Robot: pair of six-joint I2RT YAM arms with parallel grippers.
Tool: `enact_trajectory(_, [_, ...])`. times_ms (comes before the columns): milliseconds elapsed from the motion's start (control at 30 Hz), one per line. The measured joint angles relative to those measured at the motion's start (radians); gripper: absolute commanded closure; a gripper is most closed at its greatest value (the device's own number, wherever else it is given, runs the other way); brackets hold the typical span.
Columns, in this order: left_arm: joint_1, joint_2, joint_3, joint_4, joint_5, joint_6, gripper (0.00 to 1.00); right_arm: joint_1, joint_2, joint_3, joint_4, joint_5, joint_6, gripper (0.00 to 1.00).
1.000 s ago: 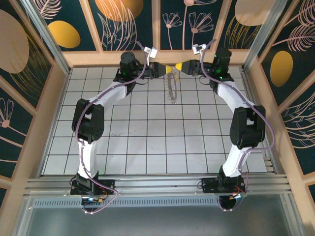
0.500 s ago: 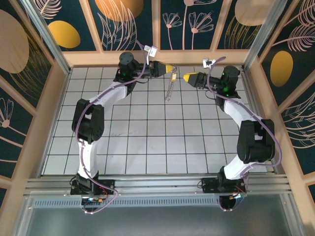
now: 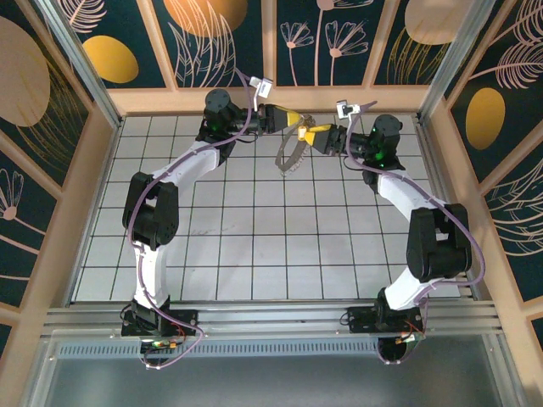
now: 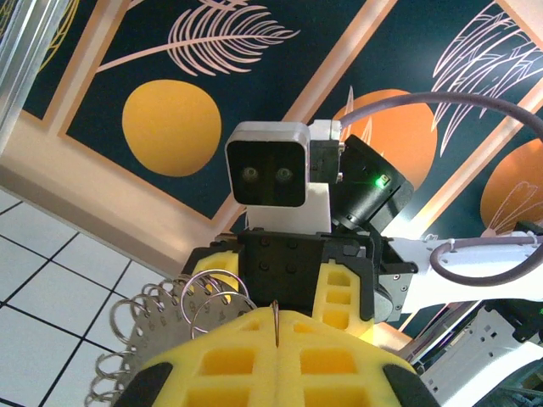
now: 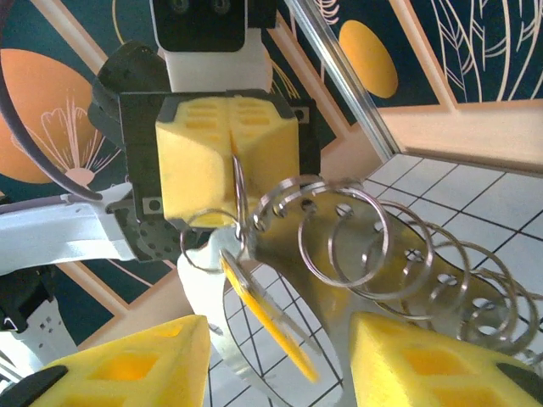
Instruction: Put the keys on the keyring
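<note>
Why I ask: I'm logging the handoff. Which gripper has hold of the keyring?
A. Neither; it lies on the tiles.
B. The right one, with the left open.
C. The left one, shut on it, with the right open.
C: in the right wrist view the left gripper has its yellow pads pressed together on a wire of the keyring, while the right gripper has its fingers standing wide apart below it.

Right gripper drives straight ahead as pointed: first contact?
Probably the keyring, whose ring cluster hangs from the shut left gripper directly ahead of the open right gripper. The left's yellow pads sit just behind. Depth is unclear.
</note>
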Motion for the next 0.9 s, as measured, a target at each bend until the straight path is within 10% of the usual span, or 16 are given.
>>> enact_trajectory(233, [-0.001,0.0,0.0,0.0,0.0,0.0,1.0,0.013,0.009,0.027,0.012,0.0,0.0,0.58])
enact_trajectory(600, [-0.001,0.0,0.0,0.0,-0.014,0.0,1.0,0.028,0.024,0.03,0.028,-0.002,0.006,0.99])
enact_trajectory(900, [-0.005,-0.028,-0.032,0.002,-0.068,-0.001,1.0,0.029,0.024,0.019,0.034,0.0,0.008,1.0])
